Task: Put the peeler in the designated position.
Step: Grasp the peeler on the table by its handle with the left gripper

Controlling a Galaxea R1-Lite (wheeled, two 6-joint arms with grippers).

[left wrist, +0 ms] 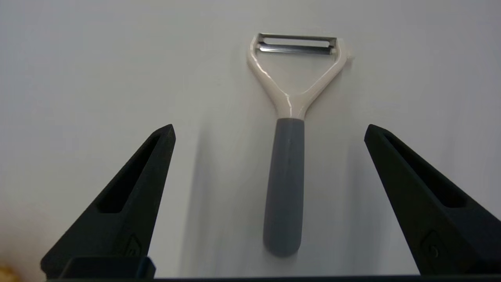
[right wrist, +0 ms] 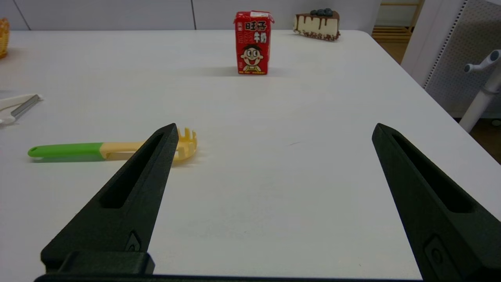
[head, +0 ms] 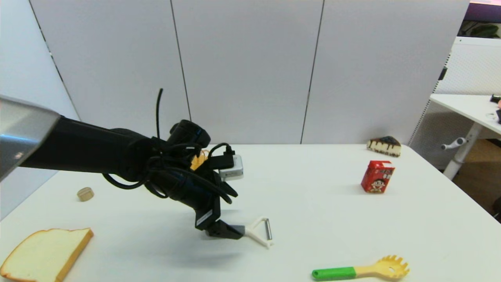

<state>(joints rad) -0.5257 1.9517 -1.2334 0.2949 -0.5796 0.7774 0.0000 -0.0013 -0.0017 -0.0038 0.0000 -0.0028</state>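
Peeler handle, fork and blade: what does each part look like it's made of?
The peeler lies on the table between the open left gripper's fingers, untouched. Handle: matte grey, likely rubber or soft plastic, no glare. Fork: glossy cream plastic, with bright highlights along the arms. Blade: thin, slotted, mirror-like strip, apparently steel.

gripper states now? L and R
Left gripper: open, fingers either side of the peeler, not gripping it.
Right gripper: open, holding nothing.
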